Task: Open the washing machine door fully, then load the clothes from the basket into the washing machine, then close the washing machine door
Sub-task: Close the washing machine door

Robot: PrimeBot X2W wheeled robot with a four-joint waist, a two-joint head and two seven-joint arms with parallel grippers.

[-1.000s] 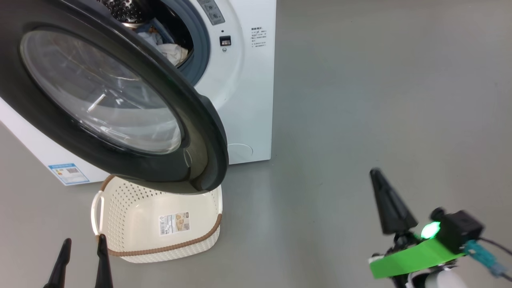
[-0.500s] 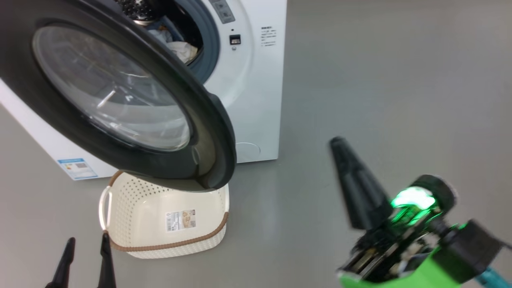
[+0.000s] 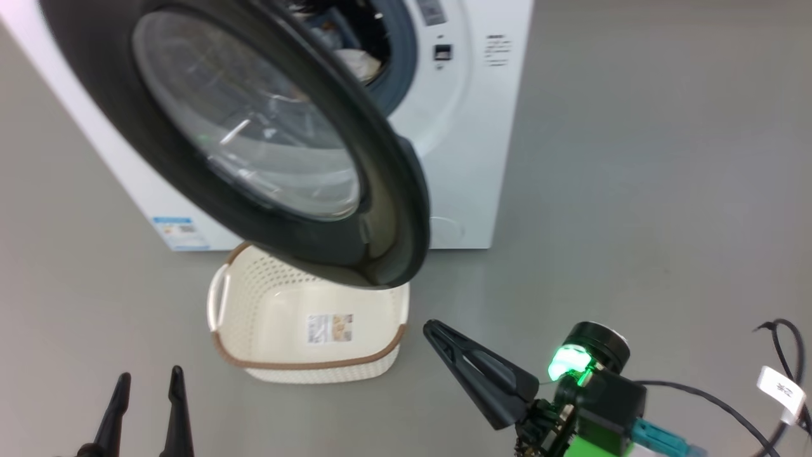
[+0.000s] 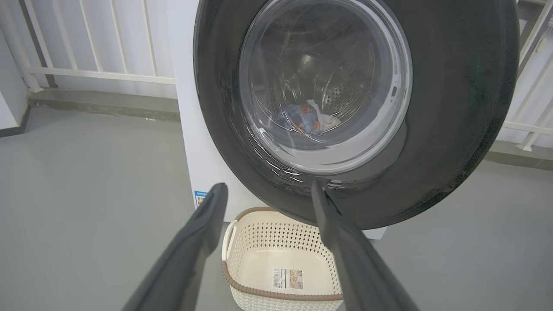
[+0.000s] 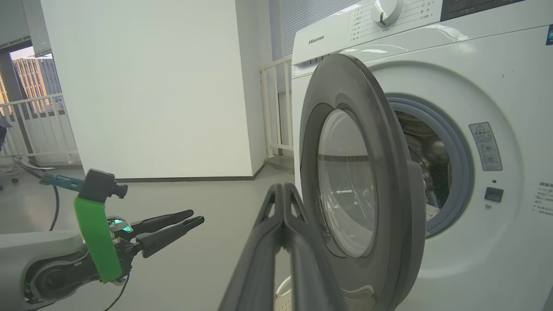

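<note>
The large round washing machine door (image 3: 254, 127), with its wide glossy black rim and bulging clear glass window, stood partly open, swung out from the front of the big white front-loading washing machine (image 3: 469, 139). In the head view its lower edge hung over the back part of the small cream-white perforated plastic basket (image 3: 317, 374) with a brown woven-look rim, which stood on the grey floor (image 3: 634, 158) just before the machine. The bottom of the basket was visible, with a paper label (image 3: 330, 328) on it. The clothes (image 4: 304, 121), light-blue fabric with orange-brown print and some cream-white cloth, lay inside the steel drum; the left wrist view showed them through the glass of the door.

The left gripper (image 3: 150, 374) was low at the left side, in front of the basket and well apart from it. Its two long dark fingers were spread wide and pointed toward the door, with only air between them.

The right gripper (image 3: 434, 329) was at the right of the basket, near its right corner. Its two fingers were pressed together into one point, closed on themselves. In the right wrist view the tips were near the outer side of the door's black rim, with a small gap between them. A green light (image 3: 568, 365) glowed on the right wrist, and a black cable with a white tag (image 3: 780, 387) hung in the air at the far right.
</note>
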